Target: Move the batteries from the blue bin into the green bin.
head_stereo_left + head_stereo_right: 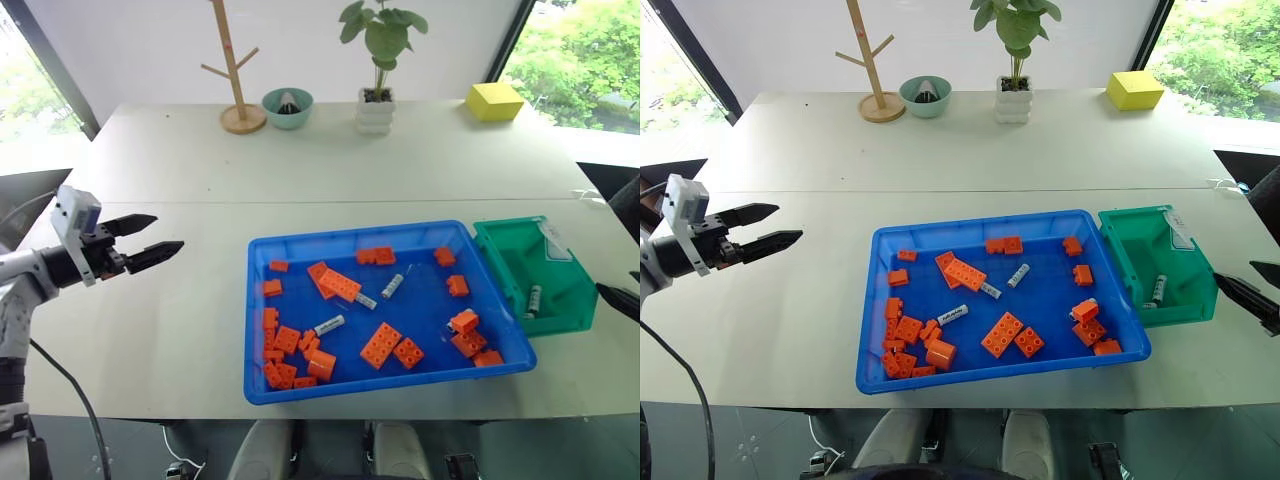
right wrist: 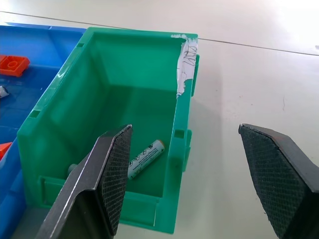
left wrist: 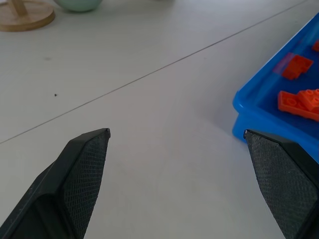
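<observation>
From the head camera, the large shallow bright blue plastic bin (image 1: 262,312) sits on the pale table (image 1: 180,330), close to its near edge. Scattered orange studded building bricks (image 1: 380,345) crowd its floor. Among them lie slim silver-white batteries (image 1: 329,325), one near the middle-left and two more further back, each with bricks just beside it. The small deep translucent green plastic bin (image 1: 505,262) touches the blue bin's right wall and holds two batteries (image 1: 534,300) near its front. Along the far table edge, well apart, stand a wooden branched stand (image 1: 237,75), a teal bowl (image 1: 288,107), a potted plant in a white pot (image 1: 377,85) and a yellow block (image 1: 494,101). The left gripper (image 1: 150,238) hovers over bare table to the left of the blue bin, fingers spread, holding nothing. At the right edge, only the tips of the right gripper (image 1: 1255,289) show, beside the green bin.

In the left wrist view, the fingers stand wide over bare tabletop, with the blue bin's corner near one finger.

In the right wrist view, the fingers are spread wide and empty. One finger overlaps the green bin's front wall; the other stands over open table beside it. The green bin's white label (image 2: 186,57) runs down the wall on that open side.
</observation>
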`<state>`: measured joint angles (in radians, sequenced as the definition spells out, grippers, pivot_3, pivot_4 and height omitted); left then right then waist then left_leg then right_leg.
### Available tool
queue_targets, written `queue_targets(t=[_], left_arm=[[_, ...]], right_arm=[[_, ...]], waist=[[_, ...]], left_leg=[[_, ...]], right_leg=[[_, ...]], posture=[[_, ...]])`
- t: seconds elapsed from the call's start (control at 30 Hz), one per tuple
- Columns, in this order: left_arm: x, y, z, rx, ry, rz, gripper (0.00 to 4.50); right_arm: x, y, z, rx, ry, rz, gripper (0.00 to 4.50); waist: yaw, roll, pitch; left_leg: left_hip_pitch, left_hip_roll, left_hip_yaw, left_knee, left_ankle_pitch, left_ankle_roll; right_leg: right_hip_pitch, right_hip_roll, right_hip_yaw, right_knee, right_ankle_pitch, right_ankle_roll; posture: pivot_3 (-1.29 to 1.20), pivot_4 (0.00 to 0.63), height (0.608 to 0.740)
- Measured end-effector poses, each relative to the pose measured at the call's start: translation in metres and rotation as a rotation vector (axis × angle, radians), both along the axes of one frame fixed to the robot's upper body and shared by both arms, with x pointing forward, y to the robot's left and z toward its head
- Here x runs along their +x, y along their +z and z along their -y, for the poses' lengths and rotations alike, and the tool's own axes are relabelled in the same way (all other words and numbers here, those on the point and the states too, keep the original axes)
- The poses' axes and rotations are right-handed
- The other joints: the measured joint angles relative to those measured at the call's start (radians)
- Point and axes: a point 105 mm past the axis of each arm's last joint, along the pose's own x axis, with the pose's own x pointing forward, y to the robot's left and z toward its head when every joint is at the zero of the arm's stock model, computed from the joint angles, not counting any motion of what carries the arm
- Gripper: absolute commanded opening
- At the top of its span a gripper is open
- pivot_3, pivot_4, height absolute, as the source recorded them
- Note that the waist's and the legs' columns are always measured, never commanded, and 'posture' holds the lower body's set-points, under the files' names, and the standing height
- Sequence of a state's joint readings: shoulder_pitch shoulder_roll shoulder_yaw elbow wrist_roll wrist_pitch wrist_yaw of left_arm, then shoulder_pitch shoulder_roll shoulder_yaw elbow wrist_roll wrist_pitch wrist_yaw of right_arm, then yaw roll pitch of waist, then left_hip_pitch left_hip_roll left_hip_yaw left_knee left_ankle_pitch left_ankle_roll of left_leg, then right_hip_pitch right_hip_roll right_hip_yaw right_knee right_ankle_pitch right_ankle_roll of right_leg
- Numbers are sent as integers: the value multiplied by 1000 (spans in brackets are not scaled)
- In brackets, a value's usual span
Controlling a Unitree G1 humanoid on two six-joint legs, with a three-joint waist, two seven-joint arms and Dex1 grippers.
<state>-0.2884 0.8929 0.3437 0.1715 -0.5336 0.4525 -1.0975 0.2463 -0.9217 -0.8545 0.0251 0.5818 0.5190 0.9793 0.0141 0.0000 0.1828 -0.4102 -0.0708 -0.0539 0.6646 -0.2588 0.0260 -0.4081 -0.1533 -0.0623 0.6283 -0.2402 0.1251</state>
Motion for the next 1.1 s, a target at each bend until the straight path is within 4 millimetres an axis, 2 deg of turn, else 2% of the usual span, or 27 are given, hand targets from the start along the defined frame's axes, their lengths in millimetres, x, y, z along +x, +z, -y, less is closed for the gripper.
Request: queue_targets(t=[0.33, 0.67, 0.83, 0.97, 1.1], left_arm=[[3, 0, -4, 31, 35, 13, 4500], [7, 6, 1, 27, 19, 35, 4500], [5, 12, 15, 19, -33, 58, 4500], [0, 14, 23, 2, -83, 46, 4500], [-6, 21, 33, 9, -171, 27, 4500]], right_arm=[[0, -1, 4, -13, -23, -5, 3497], [4, -1, 7, -11, -34, -1, 3497], [17, 18, 4, -34, -6, 43, 3497], [31, 35, -26, -41, 114, 75, 3497], [55, 59, -97, -73, 381, 121, 3497]], waist=[[0, 0, 0], [-1, 0, 0], [-1, 0, 0], [-3, 1, 1], [-6, 1, 1]], left_leg=[[0, 0, 0, 0, -1, -1], [0, 0, 0, 0, -1, -1], [0, 0, 0, 0, 0, 0], [0, 0, 1, -1, 0, 0], [0, 1, 0, -1, 0, 0]], right_leg=[[0, 0, 0, 0, 0, 0], [0, 0, 0, 0, 1, 1], [0, 0, 0, 0, 1, 1], [-1, 0, 0, 0, 0, 1], [-1, 0, 1, 0, 0, 0]], posture=[[0, 150, 702], [0, 150, 702], [0, 150, 702], [0, 150, 702], [0, 150, 702]])
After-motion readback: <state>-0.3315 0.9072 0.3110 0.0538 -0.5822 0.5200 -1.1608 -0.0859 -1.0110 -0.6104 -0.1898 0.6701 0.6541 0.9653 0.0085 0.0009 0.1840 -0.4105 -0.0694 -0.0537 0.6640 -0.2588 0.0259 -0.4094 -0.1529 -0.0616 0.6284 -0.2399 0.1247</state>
